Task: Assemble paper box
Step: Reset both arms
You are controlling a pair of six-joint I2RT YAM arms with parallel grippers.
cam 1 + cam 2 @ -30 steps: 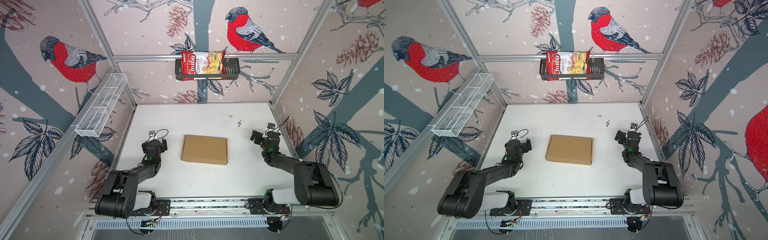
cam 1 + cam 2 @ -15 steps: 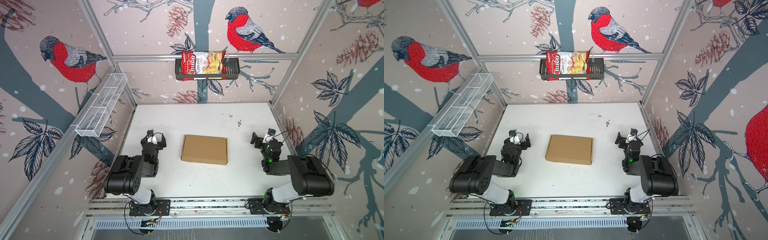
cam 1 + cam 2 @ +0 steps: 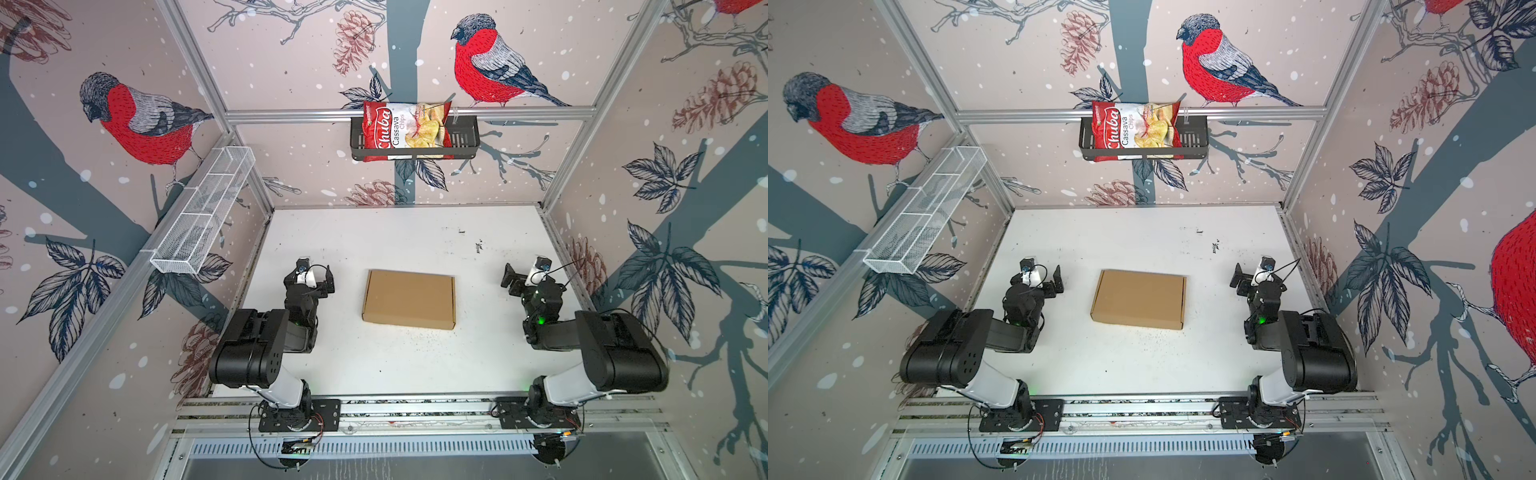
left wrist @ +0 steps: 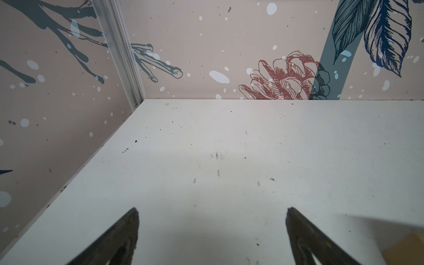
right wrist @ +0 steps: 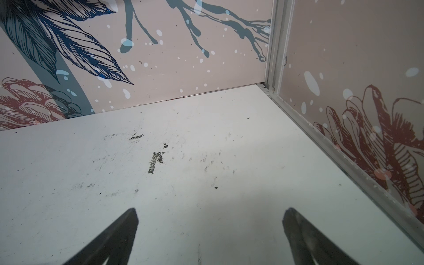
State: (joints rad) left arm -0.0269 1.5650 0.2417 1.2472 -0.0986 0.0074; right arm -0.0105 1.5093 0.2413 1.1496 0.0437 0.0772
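Box [image 3: 409,298] sits flat in the middle of the table [image 3: 374,365], between my two arms and touching neither, and both top views show it as a shallow brown mailer with the lid down and no flap sticking out. My left gripper [image 3: 311,277] hangs off its left side and my right gripper [image 3: 524,276] off its right, each well apart from the cardboard. Both have their jaws spread wide and hold nothing, and the wrist views show only bare tabletop between them. In the left wrist view a tan corner of the box [image 4: 410,250] just shows at the frame's edge. I judge it light and fairly stiff. Corrugated board keeps its shape along the folds, but it dents if I pinch hard across a hollow wall, and an empty box this low will probably skate on the smooth white surface if pushed from one side only. If I have to take hold, I would go for the short end walls, one gripper at each end, pressing inward together so it cannot slide. Otherwise I would nip the front lip of the lid, where the board looks doubled. The broad top face gives my jaws nothing to close on. To my eye the assembly looks finished or nearly so, though I cannot tell whether the tabs are fully seated.
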